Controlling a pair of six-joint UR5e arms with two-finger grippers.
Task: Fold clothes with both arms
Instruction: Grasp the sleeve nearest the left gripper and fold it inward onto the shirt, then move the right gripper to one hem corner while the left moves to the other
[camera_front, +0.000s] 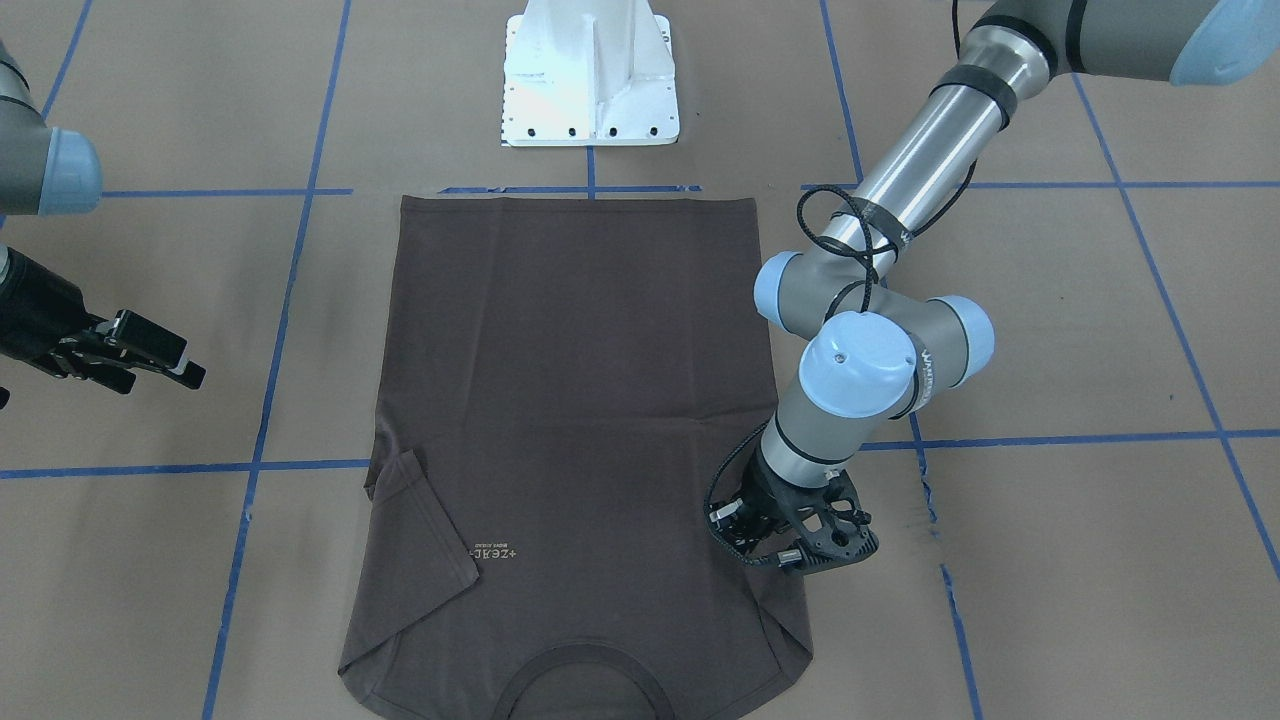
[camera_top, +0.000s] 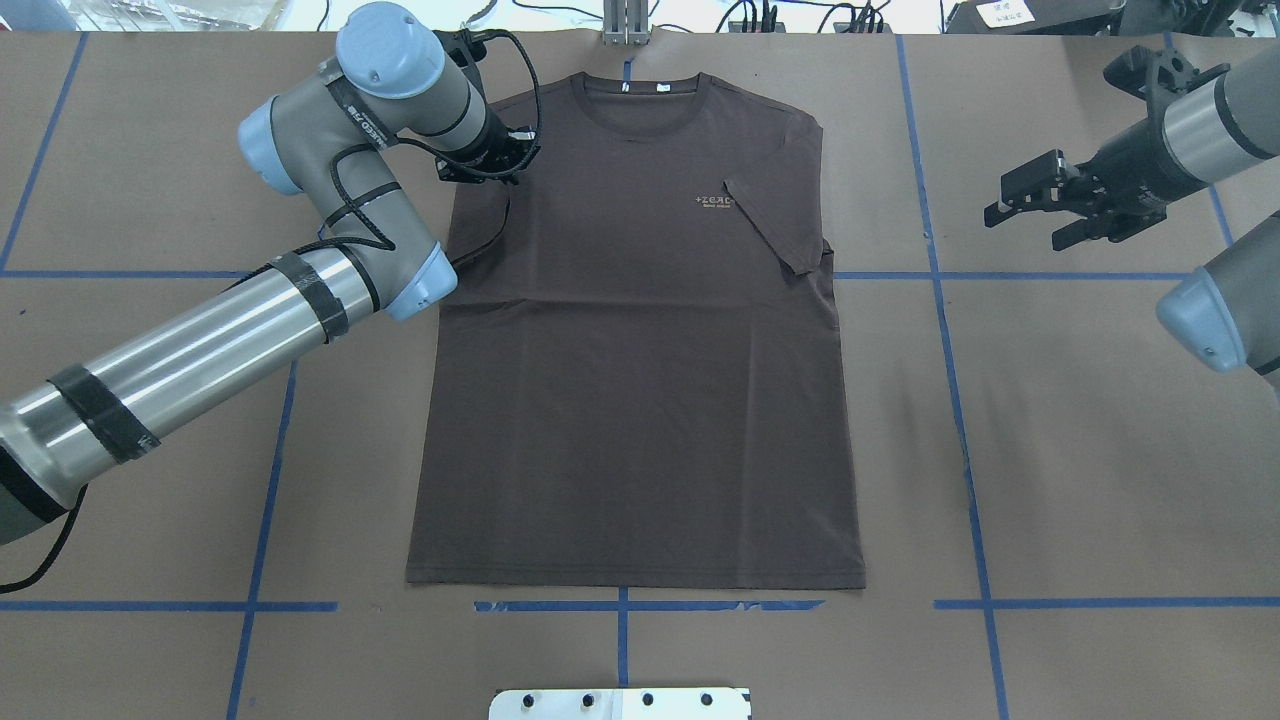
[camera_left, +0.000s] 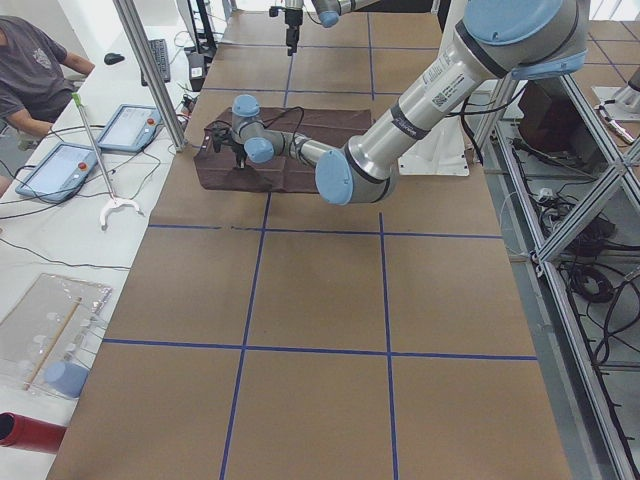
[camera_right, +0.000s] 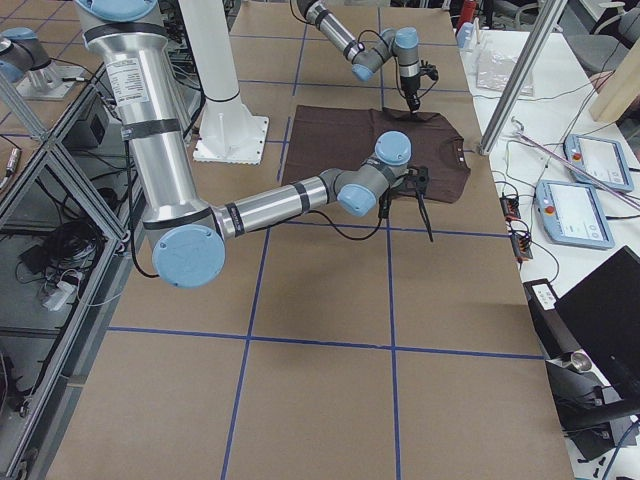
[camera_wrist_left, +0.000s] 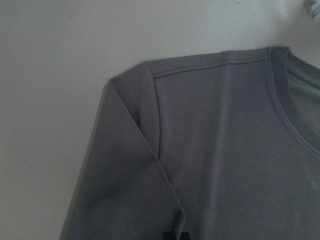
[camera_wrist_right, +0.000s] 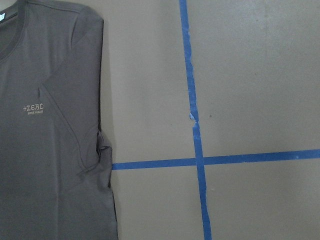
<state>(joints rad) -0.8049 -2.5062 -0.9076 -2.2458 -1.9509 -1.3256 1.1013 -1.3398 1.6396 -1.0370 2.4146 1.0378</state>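
T-shirt (camera_top: 640, 380) flat, left gripper (camera_top: 492, 166) at shoulder

The dark T-shirt (camera_top: 640, 380) lies flat on the brown table (camera_top: 1100, 450), with its collar at the far side. The left gripper (camera_top: 487, 160) is at one shoulder, its jaws closed on the cloth. The right gripper (camera_top: 1035, 210) hangs well apart from the shirt, fingers spread.
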